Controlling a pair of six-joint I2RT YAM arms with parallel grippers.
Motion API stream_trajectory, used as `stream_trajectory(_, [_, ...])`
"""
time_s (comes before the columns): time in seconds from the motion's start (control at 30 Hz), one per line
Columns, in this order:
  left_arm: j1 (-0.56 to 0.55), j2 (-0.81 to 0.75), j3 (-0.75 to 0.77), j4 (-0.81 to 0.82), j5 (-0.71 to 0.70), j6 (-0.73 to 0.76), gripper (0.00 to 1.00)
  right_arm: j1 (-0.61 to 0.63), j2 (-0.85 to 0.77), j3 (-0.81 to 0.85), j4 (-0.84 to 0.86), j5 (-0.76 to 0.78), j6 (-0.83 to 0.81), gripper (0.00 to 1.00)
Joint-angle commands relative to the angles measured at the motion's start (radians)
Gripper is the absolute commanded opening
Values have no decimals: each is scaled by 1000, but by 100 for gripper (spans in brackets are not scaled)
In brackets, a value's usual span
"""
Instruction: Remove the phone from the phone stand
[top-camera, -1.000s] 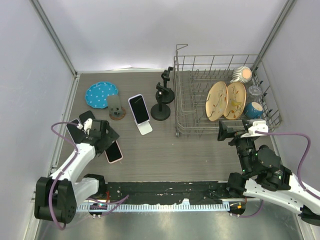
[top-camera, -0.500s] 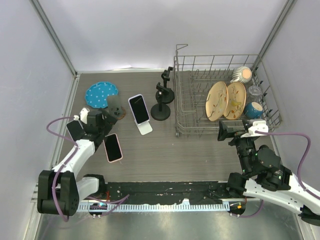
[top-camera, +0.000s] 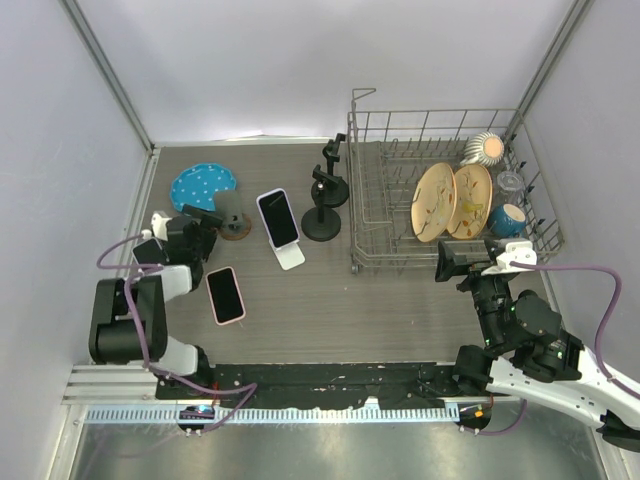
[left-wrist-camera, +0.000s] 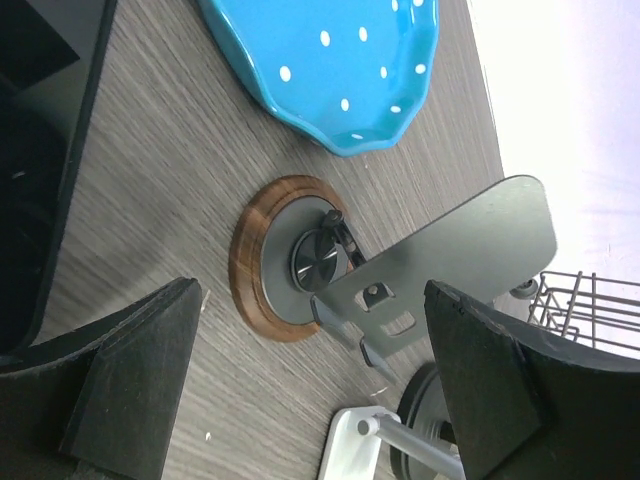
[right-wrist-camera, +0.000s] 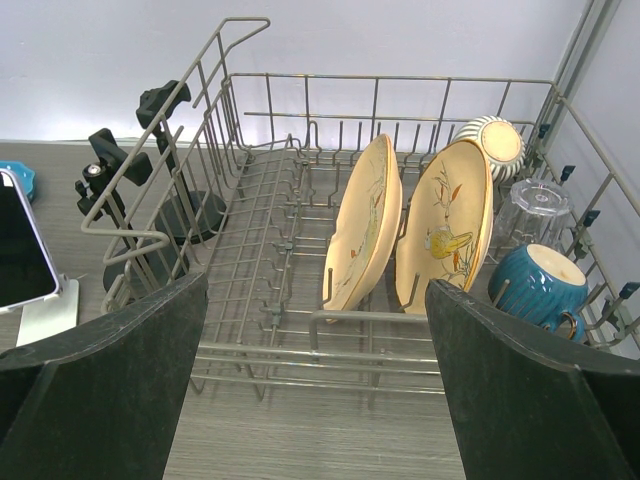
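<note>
Since my left gripper (left-wrist-camera: 310, 300) stands with its fingers wide apart and nothing between them, low over the table (top-camera: 330, 300) at the far left, I read this step as setting up the approach rather than the grip itself. Through its wrist camera I look straight at the round wood-based stand (top-camera: 234, 224), whose grey backplate is bare, with the blue dotted plate (top-camera: 203, 188) just behind it. A pink-cased phone (top-camera: 225, 295) lies flat on the table nearer the arm bases, clear of every stand, so that one needs nothing from me. To the right, the phone (top-camera: 278, 217) that I take as the task's own leans screen-up on the white stand (top-camera: 291, 258), presumably propped on a lip at its lower edge. To do this well I would bring the left gripper around the wood-based stand, not over its backplate. I would then line the open fingers up with the phone's long edges, close on the upper half, and lift along the tilt of the back, so the lip does not catch and drag the light stand along. The black stand (top-camera: 322, 200) sits just to the right of the phone, so I would keep the outer finger from clipping it. Further right is the dish rack (top-camera: 385, 225) with its plates. My right gripper (right-wrist-camera: 315, 300) hangs before it, fingers likewise spread and empty, and I would leave it there, well apart from the work.
</note>
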Motion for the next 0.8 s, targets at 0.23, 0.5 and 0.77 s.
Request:
stream_trajectory(0.23, [-2, 293, 166, 313, 251, 8, 93, 2, 13, 4, 19, 2, -9, 96])
stream_trajectory(0.5, [-120, 442, 307, 335, 309, 43, 77, 2, 27, 2, 17, 5, -14, 96])
stream_trajectory(0.77, [-244, 575, 434, 329, 341, 60, 73, 2, 33, -4, 23, 11, -26, 96])
